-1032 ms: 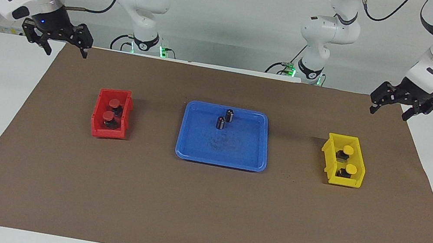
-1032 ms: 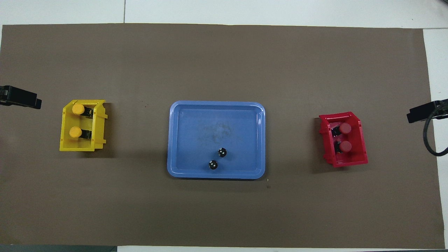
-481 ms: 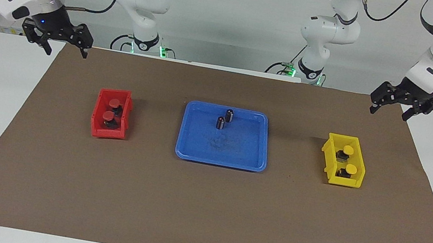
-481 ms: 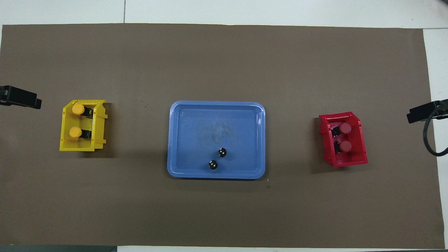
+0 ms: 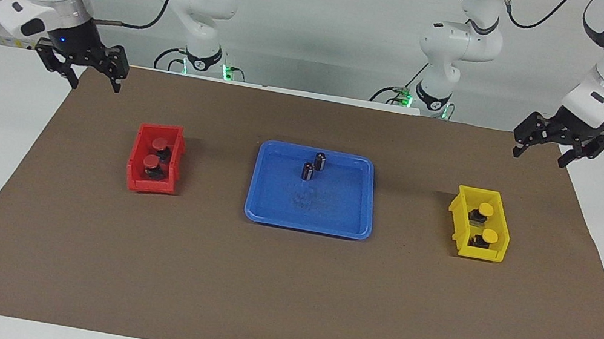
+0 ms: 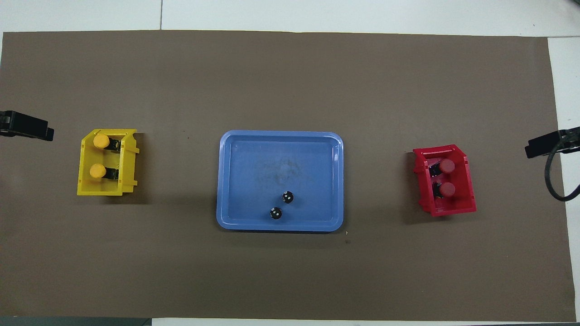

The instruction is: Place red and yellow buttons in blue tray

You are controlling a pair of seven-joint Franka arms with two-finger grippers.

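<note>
You have the right gripper (image 5: 86, 73) hanging over the middle of the brown mat's (image 5: 282, 289) edge at the right arm's end of the table, its fingers spread apart and holding nothing. Just beside that end sits the red bin (image 5: 155, 158), with both red buttons (image 5: 156, 152) inside it — one nearer to the robots than the other.

At the middle of the mat lies the blue tray (image 5: 331, 214). It carries only two dark cylinders (image 5: 313, 165), standing upright close together in the part of the tray nearer to the robots.

Toward the left arm's end you find the yellow bin (image 5: 479, 224), with both yellow buttons (image 5: 485, 221) in it, one nearer to the robots than the other. The left gripper (image 5: 544, 150) hangs near the middle of the mat's edge at that end — fingers apart, holding nothing.
</note>
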